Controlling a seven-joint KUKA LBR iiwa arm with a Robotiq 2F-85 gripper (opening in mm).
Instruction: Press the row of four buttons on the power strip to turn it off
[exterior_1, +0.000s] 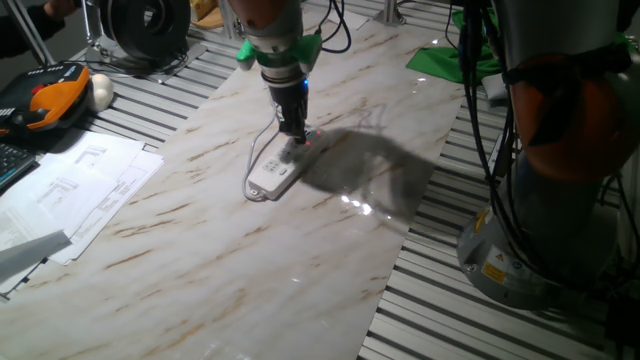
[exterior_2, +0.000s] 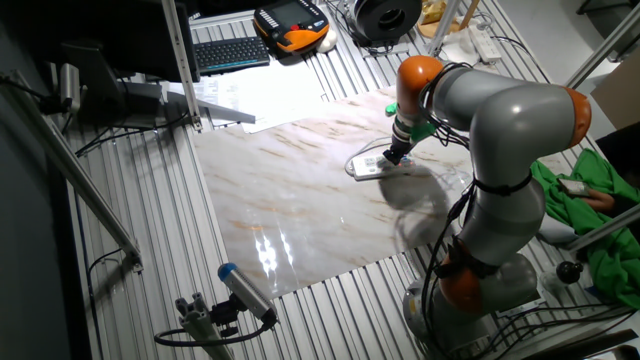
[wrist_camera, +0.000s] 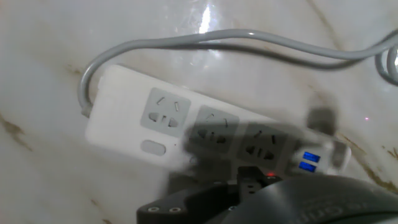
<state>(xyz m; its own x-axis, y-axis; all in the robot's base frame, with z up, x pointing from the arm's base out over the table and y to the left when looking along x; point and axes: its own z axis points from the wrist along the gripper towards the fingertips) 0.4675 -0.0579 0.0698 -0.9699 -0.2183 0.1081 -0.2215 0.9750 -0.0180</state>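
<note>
The white power strip (exterior_1: 271, 173) lies on the marble board, also seen from the other side (exterior_2: 372, 166). In the hand view its body (wrist_camera: 124, 118) shows three sockets and a grey cord (wrist_camera: 217, 40) looping from its left end. One pale oval button (wrist_camera: 153, 147) is unlit. A small red glow (wrist_camera: 269, 176) shows by the gripper's dark body, and two blue USB ports sit at the right end. The other buttons are hidden. My gripper (exterior_1: 294, 138) points down onto the far end of the strip (exterior_2: 393, 157). No view shows the gap between its fingertips.
Paper sheets (exterior_1: 70, 190) and an orange pendant (exterior_1: 45, 95) lie at the left. A keyboard (exterior_2: 230, 50) sits at the back. Green cloth (exterior_1: 450, 60) and the robot base (exterior_1: 560, 200) stand to the right. Slatted metal (exterior_1: 450, 300) surrounds the marble board (exterior_1: 220, 260).
</note>
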